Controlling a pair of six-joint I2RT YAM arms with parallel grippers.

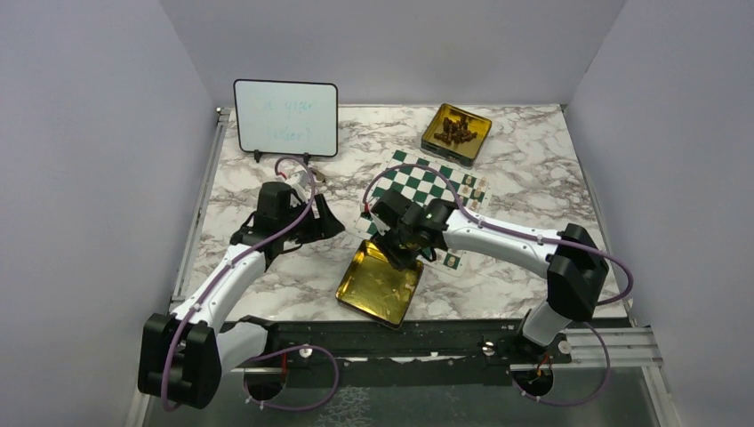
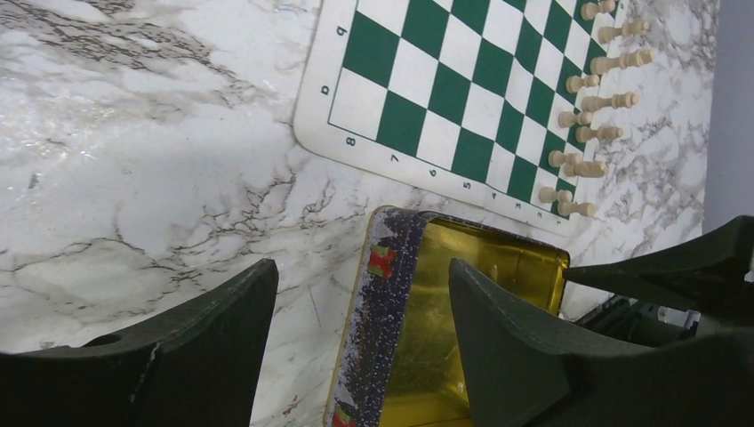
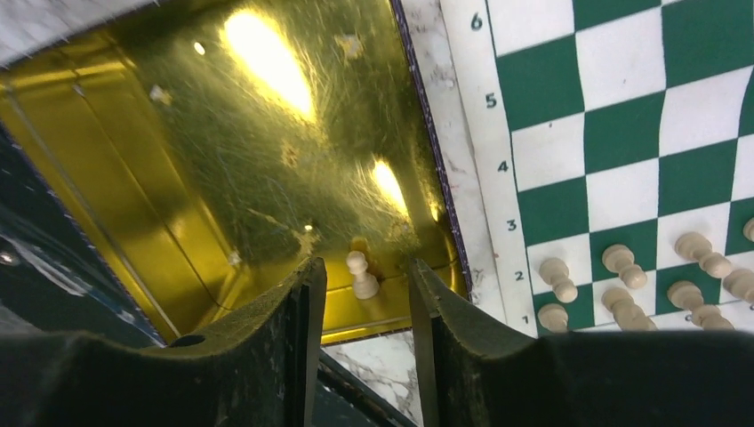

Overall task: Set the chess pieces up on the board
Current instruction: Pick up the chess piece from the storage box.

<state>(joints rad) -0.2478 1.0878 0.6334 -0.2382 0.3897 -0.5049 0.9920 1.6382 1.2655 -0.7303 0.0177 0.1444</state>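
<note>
Right end effector [image 3: 363, 269] above tin [image 3: 178, 133], partly open, nearing pawn [image 3: 360, 277]; left end effector [image 2: 360, 265] wide.

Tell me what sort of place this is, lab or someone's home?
Probably a lab test cell: plain panel walls box in a marble-patterned tabletop, the left arm and right arm are mounted on a rail at its near edge, and a whiteboard carries a handwritten label.

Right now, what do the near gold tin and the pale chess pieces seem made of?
Near square gold tin: probably thin metal, glossy; it mirrors lamps and shows fine scratches. Small pale chess pieces: likely unpainted wood, matte; plastic is possible.
</note>
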